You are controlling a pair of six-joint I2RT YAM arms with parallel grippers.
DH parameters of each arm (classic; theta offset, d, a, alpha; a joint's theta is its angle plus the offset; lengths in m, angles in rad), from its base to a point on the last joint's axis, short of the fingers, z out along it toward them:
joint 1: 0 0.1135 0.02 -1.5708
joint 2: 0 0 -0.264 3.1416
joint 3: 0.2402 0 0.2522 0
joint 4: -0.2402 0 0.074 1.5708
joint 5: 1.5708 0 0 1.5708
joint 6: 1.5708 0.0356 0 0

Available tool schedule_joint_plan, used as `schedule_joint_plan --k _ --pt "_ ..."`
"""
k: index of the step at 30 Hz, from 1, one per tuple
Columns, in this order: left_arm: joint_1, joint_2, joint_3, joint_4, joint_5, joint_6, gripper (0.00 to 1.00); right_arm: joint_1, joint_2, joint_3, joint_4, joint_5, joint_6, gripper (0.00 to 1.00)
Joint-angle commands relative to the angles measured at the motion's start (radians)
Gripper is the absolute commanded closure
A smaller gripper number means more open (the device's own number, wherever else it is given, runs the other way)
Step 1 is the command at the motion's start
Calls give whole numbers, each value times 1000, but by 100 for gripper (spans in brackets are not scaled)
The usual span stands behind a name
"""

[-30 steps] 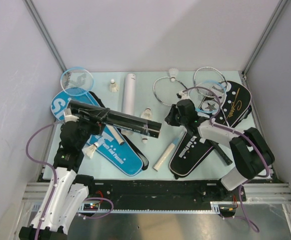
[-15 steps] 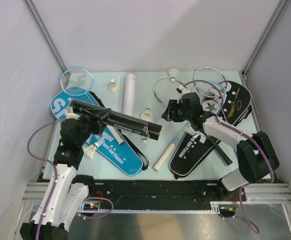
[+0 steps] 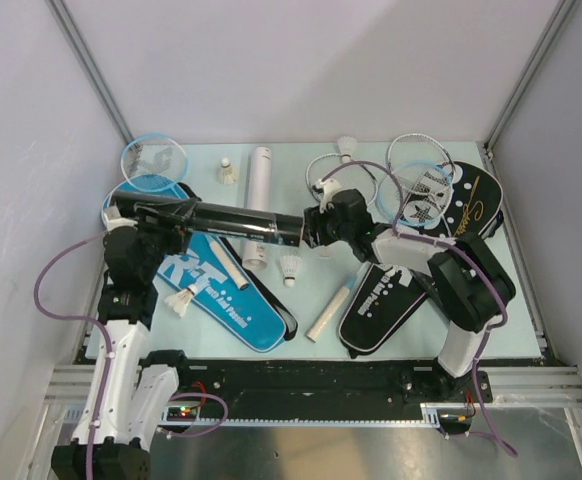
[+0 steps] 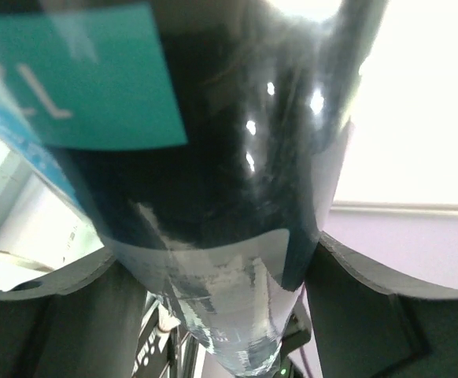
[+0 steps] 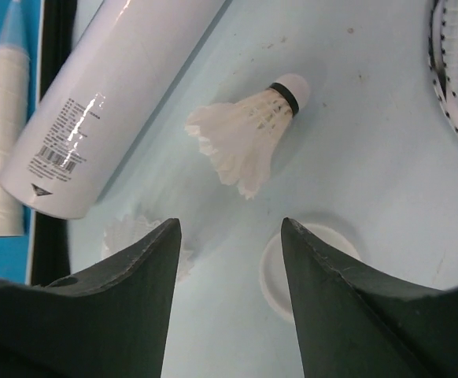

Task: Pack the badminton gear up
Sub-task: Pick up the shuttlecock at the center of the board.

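My left gripper [image 3: 153, 222] is shut on a long black tube [image 3: 226, 220] and holds it level above the table; in the left wrist view the tube [image 4: 229, 157] fills the space between my fingers [image 4: 371, 315]. My right gripper [image 3: 318, 228] is open and empty, right at the tube's right end. In the right wrist view it [image 5: 229, 228] hovers over a white shuttlecock [image 5: 249, 134], a round white cap [image 5: 308, 268] and a second shuttlecock [image 5: 127, 232]. A white tube [image 3: 259, 190] lies behind the black one.
A blue SPORT cover [image 3: 226, 300] with a shuttlecock [image 3: 181, 299] on it lies at the left. One black cover lies at the right. Silver rackets [image 3: 336, 180] and a light blue racket head [image 3: 154, 163] lie at the back. Shuttlecocks [image 3: 229, 173] [image 3: 347, 147] lie near the back edge.
My left arm has swung the black tube back and up to level. My right gripper has moved left to the tube's right end.
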Motion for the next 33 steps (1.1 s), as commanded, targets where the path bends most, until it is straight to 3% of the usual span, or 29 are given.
schedule_joint_plan --k 1,5,13,17,24,33 --pt "56 20 65 61 -31 -61 62 21 61 65 143 71 -105 40" --pt "96 47 73 61 -55 -98 62 48 117 90 189 132 -104 39" --pt "160 79 87 64 -73 -122 62 89 189 198 107 304 -142 39" --pt "184 93 89 67 -78 -126 62 137 205 210 99 364 -274 39" --pt "242 121 103 80 -88 -136 62 206 263 210 161 448 -672 37" --pt "292 141 105 95 -75 -142 63 207 313 209 224 470 -728 47"
